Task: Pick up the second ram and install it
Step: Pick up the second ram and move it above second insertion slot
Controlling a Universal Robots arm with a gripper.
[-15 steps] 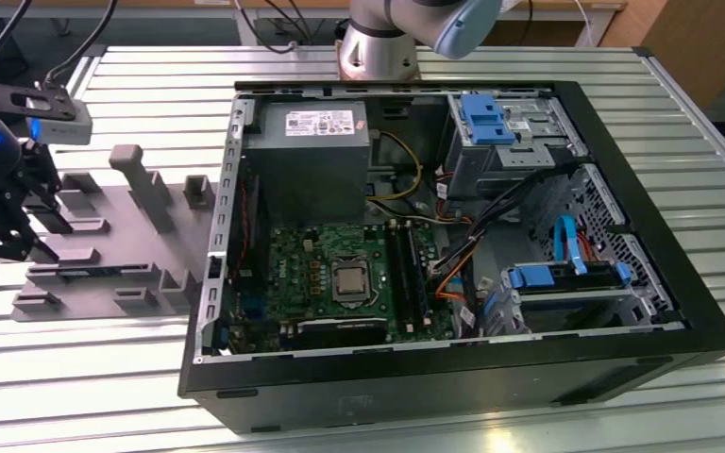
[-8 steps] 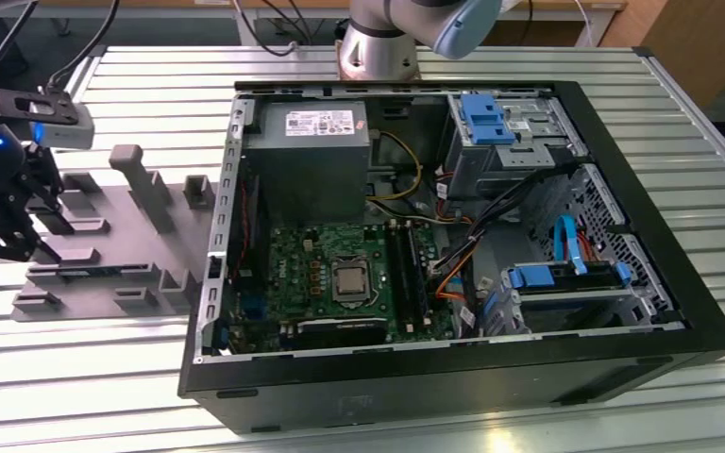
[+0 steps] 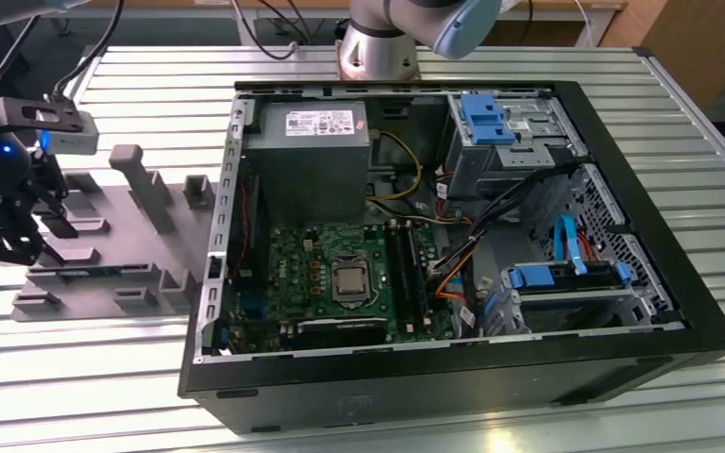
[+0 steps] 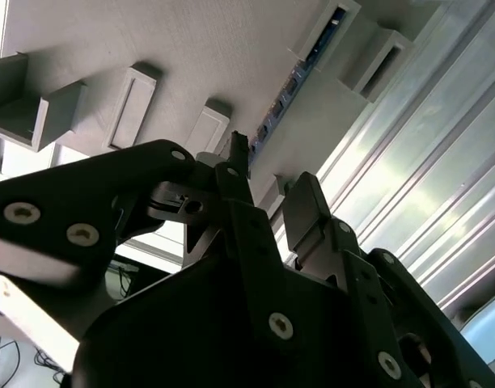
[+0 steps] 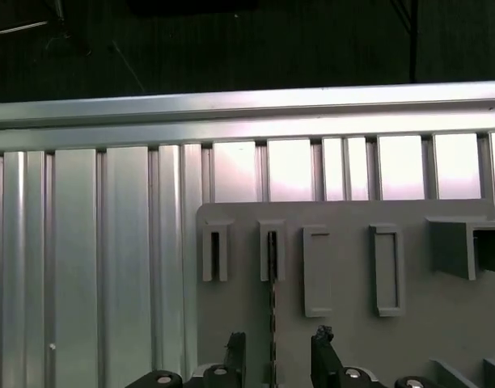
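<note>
The second ram is a thin dark stick seen edge-on, standing upright in a slot of the grey tray. My gripper is open, with one fingertip on each side of the stick and a clear gap to both. In the second wrist view the ram runs along the tray toward the gap of my gripper. At the exterior view's left, my gripper hangs over the grey tray, well away from the motherboard's black memory slots.
An open black computer case lies on the slatted metal table, with a power supply, blue drive brackets and loose cables inside. Upright grey pegs rise from the tray beside the gripper.
</note>
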